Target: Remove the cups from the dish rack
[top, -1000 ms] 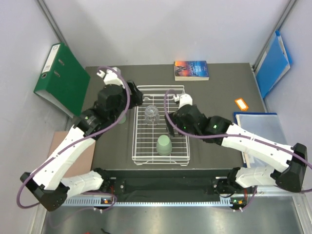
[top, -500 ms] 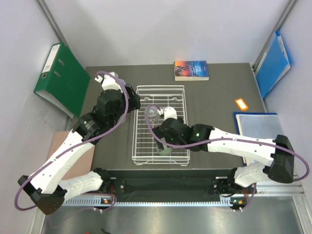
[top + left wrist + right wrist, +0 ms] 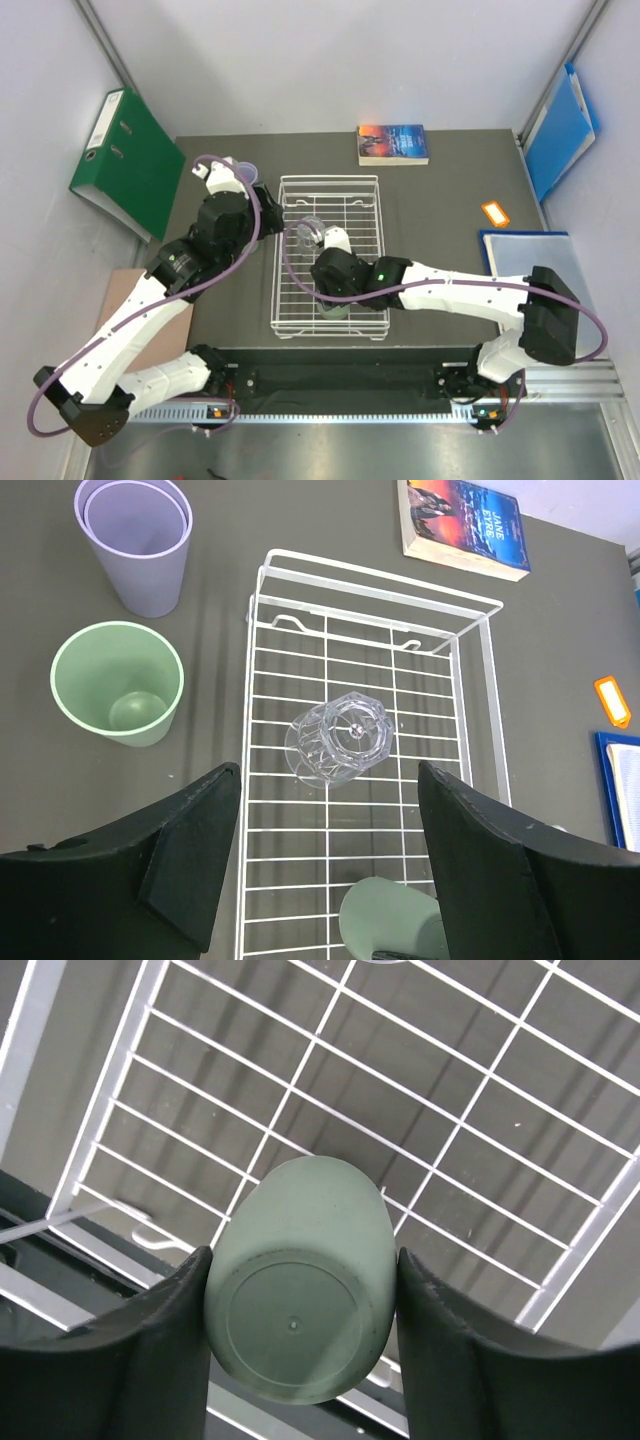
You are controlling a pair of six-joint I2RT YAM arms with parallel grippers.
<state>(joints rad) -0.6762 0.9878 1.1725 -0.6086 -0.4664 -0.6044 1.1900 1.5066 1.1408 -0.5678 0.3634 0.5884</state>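
Right end effector [image 3: 300,1325] newly astride cup [image 3: 297,1260]

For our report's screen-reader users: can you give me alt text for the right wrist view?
An upside-down pale green cup sits between the right end effector's two dark fingers, which flank its sides. It rests on the white wire dish rack over a dark table.

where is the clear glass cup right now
Left wrist view: the clear glass cup stands mid dish rack, beyond the inverted green cup at the near end.
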